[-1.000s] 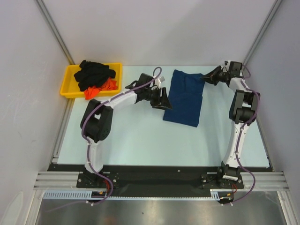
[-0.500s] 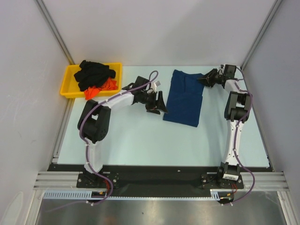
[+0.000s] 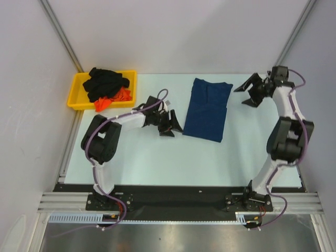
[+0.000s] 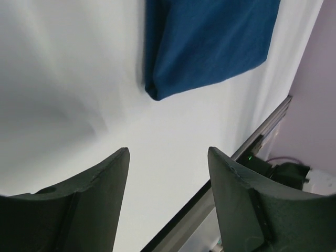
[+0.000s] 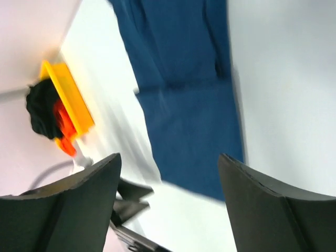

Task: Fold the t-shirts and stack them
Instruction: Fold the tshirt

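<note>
A navy blue t-shirt (image 3: 207,108) lies folded into a long rectangle on the pale table, also seen in the left wrist view (image 4: 210,42) and the right wrist view (image 5: 184,100). Black t-shirts (image 3: 105,83) and an orange-red one (image 3: 113,100) are piled in the yellow tray (image 3: 79,97). My left gripper (image 3: 176,123) hovers just left of the navy shirt's near-left corner, open and empty (image 4: 168,157). My right gripper (image 3: 249,94) is off to the right of the shirt's far end, open wide with nothing in it (image 5: 168,157).
The yellow tray sits at the table's far left corner, against the metal frame rail (image 3: 63,37). Grey walls close in on both sides. A black strip and rail (image 3: 178,191) run along the near edge by the arm bases.
The right gripper has let go of the navy shirt's far right corner, opened wide and pulled back to the right. The left gripper has drawn back leftward off the shirt's edge.
</note>
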